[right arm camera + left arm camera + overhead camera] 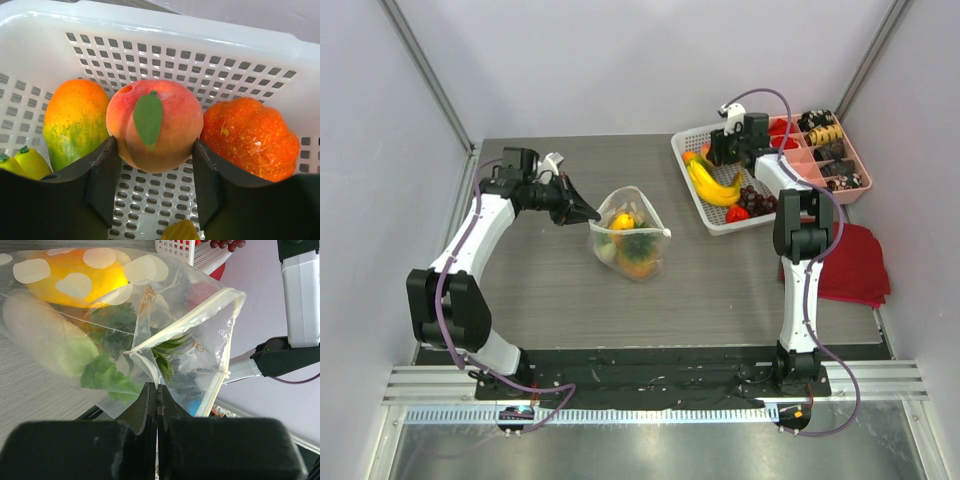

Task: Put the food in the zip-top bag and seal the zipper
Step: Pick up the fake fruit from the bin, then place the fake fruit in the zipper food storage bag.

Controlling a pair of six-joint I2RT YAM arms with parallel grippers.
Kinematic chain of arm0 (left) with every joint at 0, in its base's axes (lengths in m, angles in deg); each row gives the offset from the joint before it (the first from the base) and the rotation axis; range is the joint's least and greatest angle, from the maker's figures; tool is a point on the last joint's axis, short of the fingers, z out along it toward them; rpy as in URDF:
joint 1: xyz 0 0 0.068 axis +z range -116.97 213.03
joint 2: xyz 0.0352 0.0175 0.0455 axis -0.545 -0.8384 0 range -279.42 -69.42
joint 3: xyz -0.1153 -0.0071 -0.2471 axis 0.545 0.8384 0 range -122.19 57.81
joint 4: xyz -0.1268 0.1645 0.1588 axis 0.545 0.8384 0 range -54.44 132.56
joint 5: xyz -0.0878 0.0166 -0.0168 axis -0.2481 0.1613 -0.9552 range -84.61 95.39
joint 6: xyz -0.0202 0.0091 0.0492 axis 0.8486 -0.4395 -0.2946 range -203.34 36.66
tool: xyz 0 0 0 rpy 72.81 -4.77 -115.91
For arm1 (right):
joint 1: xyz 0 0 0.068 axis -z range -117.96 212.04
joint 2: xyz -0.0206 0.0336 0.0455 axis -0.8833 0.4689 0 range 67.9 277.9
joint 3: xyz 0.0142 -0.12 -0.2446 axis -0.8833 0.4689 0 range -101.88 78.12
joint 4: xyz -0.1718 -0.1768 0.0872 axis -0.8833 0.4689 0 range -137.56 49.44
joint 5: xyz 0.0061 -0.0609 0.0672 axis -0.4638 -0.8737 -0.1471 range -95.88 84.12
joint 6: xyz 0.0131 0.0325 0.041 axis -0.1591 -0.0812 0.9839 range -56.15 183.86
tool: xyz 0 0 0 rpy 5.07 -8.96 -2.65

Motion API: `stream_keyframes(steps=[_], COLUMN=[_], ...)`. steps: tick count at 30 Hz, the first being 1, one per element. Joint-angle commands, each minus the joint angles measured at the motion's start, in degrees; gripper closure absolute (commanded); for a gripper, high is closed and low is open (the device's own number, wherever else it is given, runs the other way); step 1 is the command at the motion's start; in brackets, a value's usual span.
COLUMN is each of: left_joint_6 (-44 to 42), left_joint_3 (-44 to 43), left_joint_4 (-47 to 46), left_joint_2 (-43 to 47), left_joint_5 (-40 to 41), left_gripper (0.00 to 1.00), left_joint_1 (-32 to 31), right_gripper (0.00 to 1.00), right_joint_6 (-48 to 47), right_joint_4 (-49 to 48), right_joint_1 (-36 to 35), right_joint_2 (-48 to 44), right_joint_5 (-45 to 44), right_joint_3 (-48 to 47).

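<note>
The zip-top bag (630, 235) stands open on the table, holding an orange fruit (75, 275), a white radish (45, 335) and its green leaves (107, 380). My left gripper (592, 212) is shut on the bag's left mouth edge; in the left wrist view (158, 390) the jaws are pressed together on the plastic. The zipper (185, 320) is unsealed and gapes. My right gripper (718, 150) is down in the white basket (715, 218), with its fingers pressed on both sides of the pink peach (155, 125), which rests on the basket floor.
The basket (175, 55) also holds a mango (75, 120), an orange pumpkin-like piece (245, 135), a banana (712, 185) and grapes (755, 200). A pink compartment tray (840, 160) stands at the far right. A red cloth (855, 265) lies at the right edge.
</note>
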Motion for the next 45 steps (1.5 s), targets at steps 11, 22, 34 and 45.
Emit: stream_keyframes(steps=[11, 22, 34, 45], left_joint_6=[-1.1, -1.4, -1.2, -1.4], left_joint_3=[-2.0, -0.8, -0.7, -0.6], left_joint_4=[-0.2, -0.8, -0.7, -0.6], left_joint_2=[0.8, 3.3, 4.3, 5.1], left_joint_5=[-0.8, 0.1, 0.2, 0.4], left_gripper=[1.0, 1.0, 1.0, 1.0], left_joint_1=[0.4, 0.4, 0.0, -0.1], right_gripper=[0.99, 0.99, 0.99, 0.99], right_joint_6=[3.3, 9.8, 3.1, -1.4], right_joint_4=[1.2, 9.9, 17.1, 20.1], right_joint_1=[3.6, -2.8, -26.3, -34.7], right_joint_2=[-19.2, -42.9, -53.2, -51.1], right_joint_5=[4.2, 18.7, 13.3, 9.4], right_joint_3=[-0.9, 10.2, 20.2, 20.3])
